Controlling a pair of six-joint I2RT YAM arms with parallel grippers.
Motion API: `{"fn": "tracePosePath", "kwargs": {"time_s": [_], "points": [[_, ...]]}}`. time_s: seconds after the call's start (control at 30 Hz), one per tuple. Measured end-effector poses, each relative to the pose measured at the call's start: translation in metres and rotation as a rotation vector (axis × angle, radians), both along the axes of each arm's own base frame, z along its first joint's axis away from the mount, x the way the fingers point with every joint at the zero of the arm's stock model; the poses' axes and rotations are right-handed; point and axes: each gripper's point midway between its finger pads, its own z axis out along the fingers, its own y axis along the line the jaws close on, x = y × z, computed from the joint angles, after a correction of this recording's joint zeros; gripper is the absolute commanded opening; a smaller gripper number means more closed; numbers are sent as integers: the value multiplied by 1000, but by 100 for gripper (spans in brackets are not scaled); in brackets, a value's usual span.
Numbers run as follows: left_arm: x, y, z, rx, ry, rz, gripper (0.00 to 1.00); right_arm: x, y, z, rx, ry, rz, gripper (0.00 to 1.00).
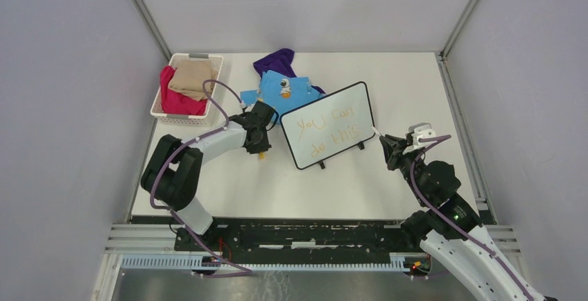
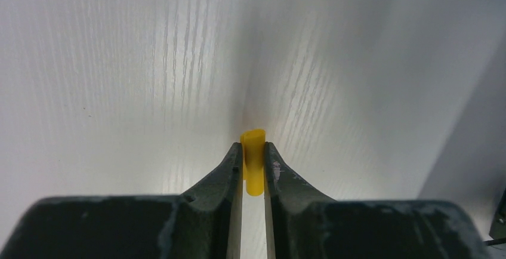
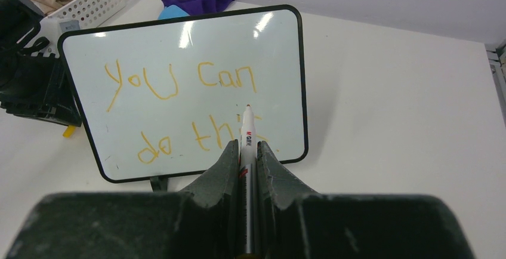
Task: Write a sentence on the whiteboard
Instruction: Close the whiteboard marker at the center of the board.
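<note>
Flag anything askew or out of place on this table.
The whiteboard sits rotated, not square to the table. Behind it, a blue garment and a purple garment lie heaped loose beside the basket, not in it.

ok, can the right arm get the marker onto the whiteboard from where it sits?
Probably yes. The right tool grips the marker, tip aimed at the whiteboard, with nothing between them. The left tool sits off the board's opposite edge, clear of the path.
</note>
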Motion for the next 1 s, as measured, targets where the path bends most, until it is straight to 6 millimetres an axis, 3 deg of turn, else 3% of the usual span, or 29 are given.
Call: {"fn": "tracePosePath", "kwargs": {"time_s": [0.17, 0.3, 0.6, 1.0], "points": [[-18, 8, -15, 22, 48, 10, 12, 0, 0, 1, 2, -3, -1, 0], [-19, 8, -15, 23, 45, 7, 17, 0, 0, 1, 2, -3, -1, 0], [-21, 6, -16, 31, 46, -9, 42, 0, 0, 1, 2, -2, -1, 0], [-22, 7, -16, 47, 52, -56, 44, 0, -1, 0, -1, -2, -1, 0]]}}
